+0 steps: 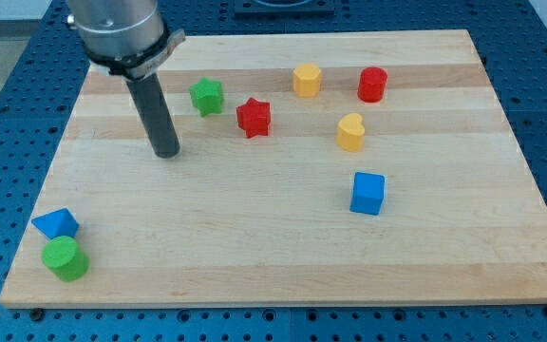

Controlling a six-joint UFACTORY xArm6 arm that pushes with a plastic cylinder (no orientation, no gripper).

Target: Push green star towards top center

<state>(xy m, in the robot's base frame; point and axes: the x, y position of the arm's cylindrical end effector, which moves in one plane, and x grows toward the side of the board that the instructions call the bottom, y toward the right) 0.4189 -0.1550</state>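
So at that moment my tip [166, 152] was down on the wooden table [273, 256], over in the left half and a bit above the middle. The green star [207, 96] sat up and to the view's right of it, close by but with a clear strip of bare wood between them, so no contact. The star was in the upper part of the table, left of centre, a little way below the top edge.

Just to the right of the green star and slightly lower was the red star [253, 117], near it but not touching. Further right along the top edge I had a yellow cylinder-ish block [306, 80] and a red cylinder [372, 85] side by side with a gap between them. Below those sat a yellow heart [350, 133], and lower again, roughly mid-table on the right half, a blue cube [367, 193] on its own.

Way off in the bottom left corner there was a blue block [55, 224], kind of a triangle or wedge as far as I could tell, and a green cylinder [66, 258] right below it, looking like they touched or nearly so.

As for a pincer: this rig has none, just the straight dark rod, so nothing spread or pinching anything.
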